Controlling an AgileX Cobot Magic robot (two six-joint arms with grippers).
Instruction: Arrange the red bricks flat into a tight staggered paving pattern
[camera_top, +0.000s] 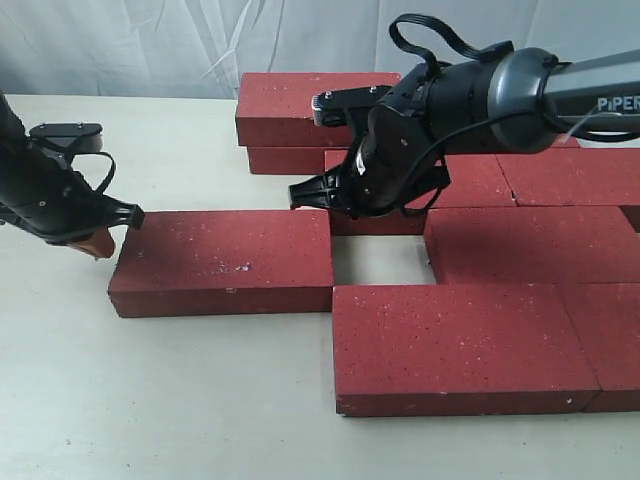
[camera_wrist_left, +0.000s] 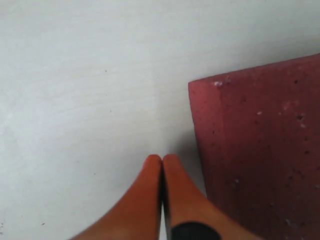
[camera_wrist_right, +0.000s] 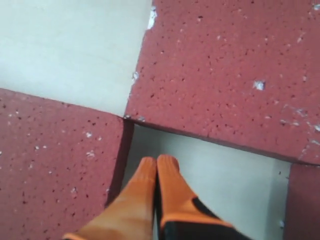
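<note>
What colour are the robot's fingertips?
Orange; the right gripper shows it best in the right wrist view.

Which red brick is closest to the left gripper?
The brick sticking out leftmost in the exterior view; its end sits beside the left gripper.

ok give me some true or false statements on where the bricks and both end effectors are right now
1. The left end effector and the right end effector are both shut. True.
2. The left end effector grips the leftmost brick. False: it is empty, beside that brick's end, and the brick lies flat on the table.
3. A gap of bare table shows inside the paving. True.
4. Every brick lies in a single layer. False: at the back, the top brick rests on a lower brick.
</note>
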